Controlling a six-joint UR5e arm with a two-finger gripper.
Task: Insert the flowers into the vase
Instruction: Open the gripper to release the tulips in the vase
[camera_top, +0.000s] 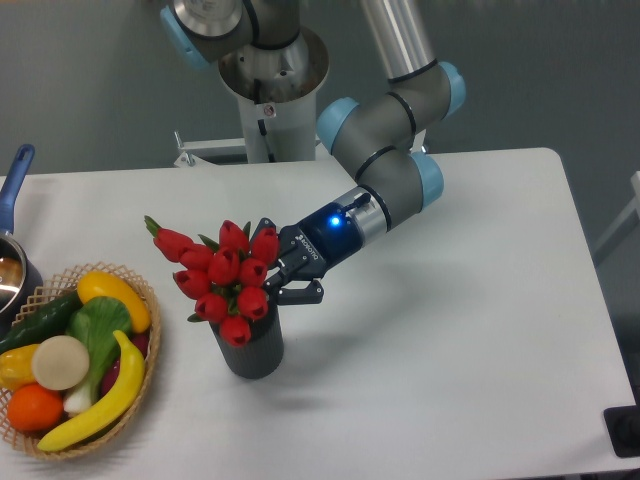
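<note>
The flowers (222, 272), a tight bunch of red tulip buds with green leaves, lean left over the vase (249, 349), and their lower end sits in its mouth. The vase is a short dark grey ribbed cylinder standing upright on the white table, with its mouth mostly hidden by the lowest buds. My gripper (277, 262) reaches in from the right, level with the buds and just above the vase rim. Its fingers are closed on the bunch behind the buds. The stems are hidden.
A wicker basket (140, 380) of fruit and vegetables sits at the front left, close to the vase. A pot with a blue handle (12, 180) is at the left edge. The robot base (270, 90) stands at the back, and a black object (622, 432) at the front right corner.
</note>
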